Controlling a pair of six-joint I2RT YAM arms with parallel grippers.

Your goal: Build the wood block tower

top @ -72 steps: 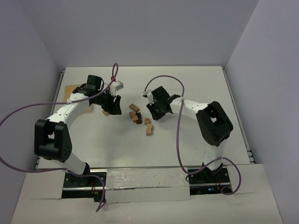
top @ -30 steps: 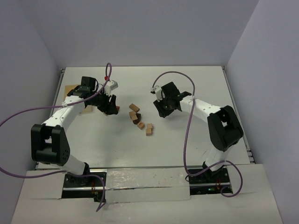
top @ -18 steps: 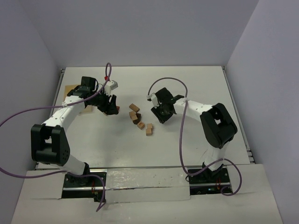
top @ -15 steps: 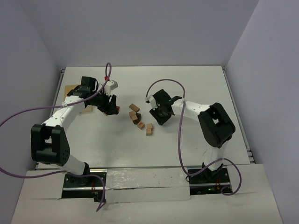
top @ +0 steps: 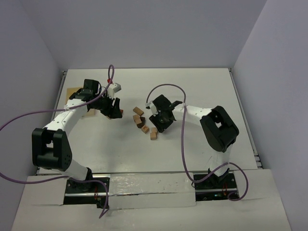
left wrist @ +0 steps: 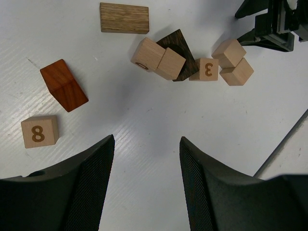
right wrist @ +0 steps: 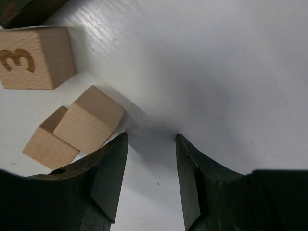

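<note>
The wooden blocks lie loose on the white table [top: 202,91], none stacked. In the left wrist view I see a flat oak piece [left wrist: 124,18], an orange-brown block [left wrist: 63,91], an "8" cube [left wrist: 39,131], two pale cubes [left wrist: 159,57] against a dark brown block [left wrist: 179,44], a "3" cube [left wrist: 207,70] and two more pale cubes [left wrist: 235,62]. My left gripper [left wrist: 147,144] is open and empty, short of the cluster [top: 140,120]. My right gripper [right wrist: 151,137] is open and empty, low over the table just right of the two pale cubes [right wrist: 91,118]; the "3" cube [right wrist: 33,57] lies beyond.
A shallow pale wooden tray [top: 72,91] lies at the far left, partly under the left arm. Purple cables loop above both arms. Grey walls close the table on three sides. My right gripper [left wrist: 274,24] shows at the top right of the left wrist view.
My right gripper has swung left and nearer, down beside the two pale cubes. My left gripper drew back left early on and has stayed still since. The "3" cube has moved left and nearer.
</note>
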